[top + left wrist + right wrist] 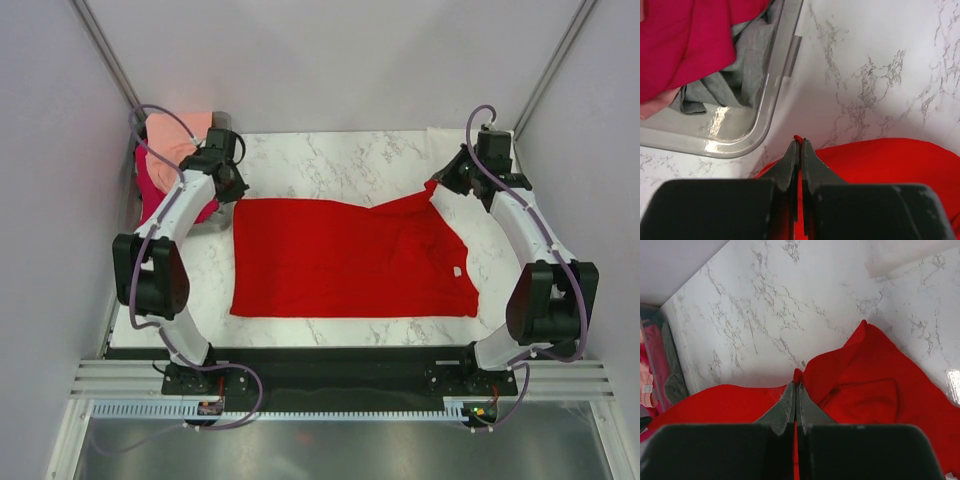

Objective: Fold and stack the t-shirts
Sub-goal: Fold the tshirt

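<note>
Cloth of the red t-shirt (pixel 350 260) lies spread on the worktop (pixel 330 160), long axis left-right. The left hand (pixel 236 196) and right hand (pixel 436 186) each pinch a far corner, and the rest lies nearward.

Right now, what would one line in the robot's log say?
red t-shirt: spread out | left jaws: shut on its far-left corner | right jaws: shut on its far-right edge | other shirts: in bin, far left

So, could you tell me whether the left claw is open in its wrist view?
No, the left claw is shut, with a fold of the red tee pinched between its tips.
</note>
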Tool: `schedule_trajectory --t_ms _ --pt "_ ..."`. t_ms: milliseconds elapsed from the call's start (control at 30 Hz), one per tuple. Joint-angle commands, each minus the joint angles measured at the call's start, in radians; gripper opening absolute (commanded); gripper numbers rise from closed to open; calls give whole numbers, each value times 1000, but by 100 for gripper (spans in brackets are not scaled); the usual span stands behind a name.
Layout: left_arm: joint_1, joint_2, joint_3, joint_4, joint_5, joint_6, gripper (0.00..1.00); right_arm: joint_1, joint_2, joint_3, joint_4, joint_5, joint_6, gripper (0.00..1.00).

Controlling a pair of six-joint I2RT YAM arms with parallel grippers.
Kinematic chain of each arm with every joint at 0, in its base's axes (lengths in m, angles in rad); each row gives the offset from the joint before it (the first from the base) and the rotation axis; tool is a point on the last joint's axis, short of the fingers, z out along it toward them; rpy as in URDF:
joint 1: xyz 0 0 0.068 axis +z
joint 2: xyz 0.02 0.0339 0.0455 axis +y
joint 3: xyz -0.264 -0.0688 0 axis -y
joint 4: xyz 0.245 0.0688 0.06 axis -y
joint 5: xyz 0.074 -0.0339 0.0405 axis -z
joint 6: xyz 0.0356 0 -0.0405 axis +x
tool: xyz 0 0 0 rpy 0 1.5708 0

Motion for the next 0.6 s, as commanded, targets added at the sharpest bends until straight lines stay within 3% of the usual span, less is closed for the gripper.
schedule_trajectory --t_ms 0,200,567 --pt "11 -65 -62 -8 -14 -24 2 30 19 16 -23 -47 19 0" --pt "37 -110 -140 -10 5 -7 2 36 -6 45 -126 -18 37 0" --pt "46 -142 -186 -10 8 45 2 36 -353 -287 -235 62 74 0"
